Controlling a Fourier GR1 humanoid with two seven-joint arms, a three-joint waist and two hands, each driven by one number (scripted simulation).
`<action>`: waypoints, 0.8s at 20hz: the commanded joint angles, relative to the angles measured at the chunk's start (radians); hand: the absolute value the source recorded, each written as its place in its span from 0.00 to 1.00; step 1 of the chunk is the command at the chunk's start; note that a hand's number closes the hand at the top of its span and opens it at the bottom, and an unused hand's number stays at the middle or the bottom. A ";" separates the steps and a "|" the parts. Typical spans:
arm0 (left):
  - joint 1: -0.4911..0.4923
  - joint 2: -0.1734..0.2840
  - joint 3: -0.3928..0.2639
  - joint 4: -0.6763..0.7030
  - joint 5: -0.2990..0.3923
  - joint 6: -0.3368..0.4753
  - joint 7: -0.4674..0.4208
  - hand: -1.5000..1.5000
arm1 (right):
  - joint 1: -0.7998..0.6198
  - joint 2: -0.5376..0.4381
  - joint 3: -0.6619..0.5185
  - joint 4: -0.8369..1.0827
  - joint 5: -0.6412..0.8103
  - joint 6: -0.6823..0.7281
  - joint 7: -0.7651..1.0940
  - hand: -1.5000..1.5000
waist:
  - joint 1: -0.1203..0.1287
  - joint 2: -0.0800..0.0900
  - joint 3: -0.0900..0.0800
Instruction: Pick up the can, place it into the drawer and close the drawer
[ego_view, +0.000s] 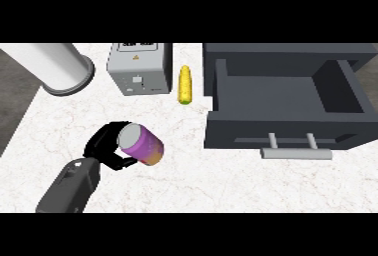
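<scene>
Purple can (142, 145), tilted, sits clasped in the left hand (105, 146), whose curled fingers are partly hidden behind it, left of the open drawer (284, 95).

Evenly and brightly lit from above, with no glare. Only faint, soft shading on the white marble counter (221, 185). Darker inside the open drawer (284, 95), along its walls. Slightly soft throughout, nothing bent at the edges.
</scene>
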 joint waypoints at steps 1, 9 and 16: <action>0.021 -0.017 0.156 -0.029 0.117 0.223 -0.072 1.00 | -0.005 0.008 -0.014 0.003 0.016 -0.009 -0.015 0.00 | 0.025 -0.005 0.002; 0.040 -0.172 0.067 -0.388 0.150 0.461 0.057 1.00 | 0.035 0.023 0.017 -0.101 -0.009 -0.042 0.033 0.00 | 0.005 -0.011 0.002; 0.032 -0.174 -0.091 -0.735 0.200 0.691 0.347 1.00 | 0.034 0.023 0.045 -0.061 0.023 -0.029 0.015 0.00 | -0.009 -0.005 0.001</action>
